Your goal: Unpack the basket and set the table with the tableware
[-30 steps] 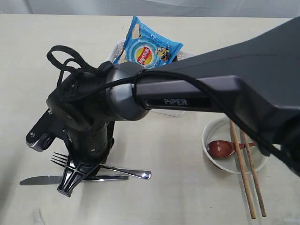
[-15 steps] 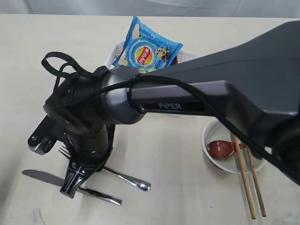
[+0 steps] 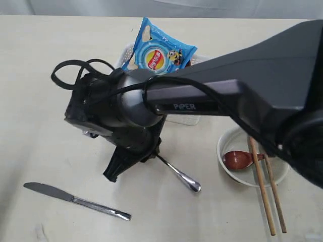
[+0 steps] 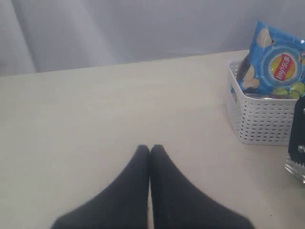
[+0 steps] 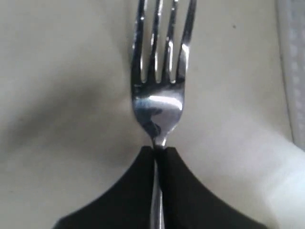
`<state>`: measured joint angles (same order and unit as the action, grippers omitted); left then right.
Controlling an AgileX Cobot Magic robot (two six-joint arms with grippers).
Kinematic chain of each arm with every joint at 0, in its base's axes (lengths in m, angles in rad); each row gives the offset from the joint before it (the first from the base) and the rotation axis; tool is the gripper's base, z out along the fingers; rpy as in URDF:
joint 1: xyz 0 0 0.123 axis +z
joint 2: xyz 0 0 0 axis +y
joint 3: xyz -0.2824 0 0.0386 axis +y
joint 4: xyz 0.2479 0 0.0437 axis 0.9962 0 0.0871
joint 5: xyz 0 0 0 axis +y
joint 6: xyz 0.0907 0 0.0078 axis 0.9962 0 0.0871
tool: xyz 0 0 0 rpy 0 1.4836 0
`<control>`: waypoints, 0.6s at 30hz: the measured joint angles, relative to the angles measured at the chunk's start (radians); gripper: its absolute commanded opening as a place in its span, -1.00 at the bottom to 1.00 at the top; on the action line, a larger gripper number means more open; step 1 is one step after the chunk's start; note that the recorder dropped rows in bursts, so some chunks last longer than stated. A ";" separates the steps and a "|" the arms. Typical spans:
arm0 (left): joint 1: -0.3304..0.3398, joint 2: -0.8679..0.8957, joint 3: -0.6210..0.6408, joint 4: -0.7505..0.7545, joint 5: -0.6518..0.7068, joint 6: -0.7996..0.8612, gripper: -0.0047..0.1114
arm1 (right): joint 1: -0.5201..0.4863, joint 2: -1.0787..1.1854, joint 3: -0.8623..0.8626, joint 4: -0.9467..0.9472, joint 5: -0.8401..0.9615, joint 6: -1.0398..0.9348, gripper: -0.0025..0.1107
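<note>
My right gripper is shut on the neck of the steel fork, whose tines stick out past the fingertips. In the exterior view the right arm reaches across to the left-centre of the table, and the fork's handle slants out from under it. The steel knife lies alone at the front left. An off-white bowl at the right holds the dark red spoon, and the wooden chopsticks lie across it. The white basket stands behind the arm. My left gripper is shut and empty over bare table.
A blue chip bag stands upright in the basket. The right arm's dark body hides the middle of the table and much of the basket.
My right gripper has closed on the fork and carried it to the right, away from the knife. The knife was turned on the table and now lies apart at the front left.
</note>
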<state>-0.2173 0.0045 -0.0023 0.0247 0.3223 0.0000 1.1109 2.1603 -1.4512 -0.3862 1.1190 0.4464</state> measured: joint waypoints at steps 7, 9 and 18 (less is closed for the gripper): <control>0.000 0.000 0.000 0.000 0.000 0.000 -0.92 | -0.097 -0.155 0.166 0.108 -0.154 0.094 -0.96; 0.000 0.000 0.000 0.000 0.000 0.000 -0.92 | -0.124 -0.216 0.228 0.161 -0.209 0.104 -0.96; 0.000 0.000 0.000 0.000 0.000 0.000 -0.92 | -0.251 -0.268 0.355 0.496 -0.366 0.009 -0.96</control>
<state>-0.2173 0.0045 -0.0023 0.0247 0.3223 0.0000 0.8597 1.8925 -1.0964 0.1097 0.7531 0.4559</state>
